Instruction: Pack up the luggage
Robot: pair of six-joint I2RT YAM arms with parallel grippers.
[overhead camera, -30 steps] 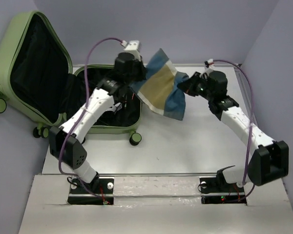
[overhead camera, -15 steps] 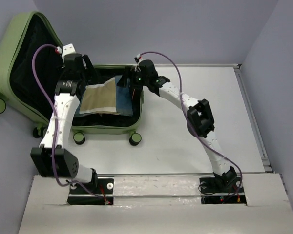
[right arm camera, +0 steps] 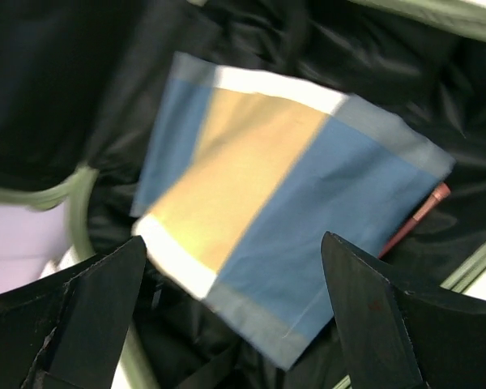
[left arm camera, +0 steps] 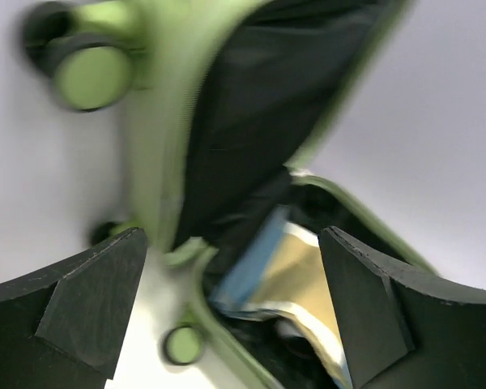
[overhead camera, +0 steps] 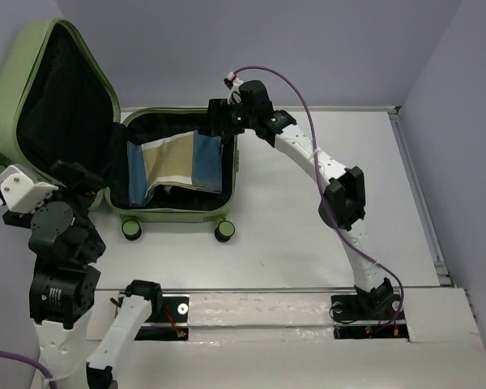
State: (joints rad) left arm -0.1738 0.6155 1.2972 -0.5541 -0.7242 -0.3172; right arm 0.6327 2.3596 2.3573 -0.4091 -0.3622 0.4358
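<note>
The luggage (overhead camera: 174, 213) is a pale green hard-shell suitcase lying open at the table's left, its lid (overhead camera: 32, 49) standing up. A folded blue, tan and white cloth (overhead camera: 174, 162) lies flat in its black-lined base, free of both grippers. My right gripper (overhead camera: 216, 121) hovers open over the base's far right corner; in the right wrist view the cloth (right arm camera: 283, 211) lies below its open gripper (right arm camera: 235, 316). My left gripper (overhead camera: 79, 175) is open, pulled back near the lid's front edge; the blurred left wrist view shows the luggage (left arm camera: 158, 121) and cloth (left arm camera: 308, 279) beyond the gripper (left arm camera: 235, 304).
A thin red-brown rod (right arm camera: 417, 215) lies in the lining beside the cloth's right edge. Caster wheels (overhead camera: 224, 231) stick out at the suitcase's near side. Bare white tabletop (overhead camera: 324, 235) spreads to the right, bounded by grey walls (overhead camera: 462, 121).
Both grippers opened and let go of the cloth, which now lies in the suitcase base. The left arm swung back to the near left; the right gripper stays over the base.
</note>
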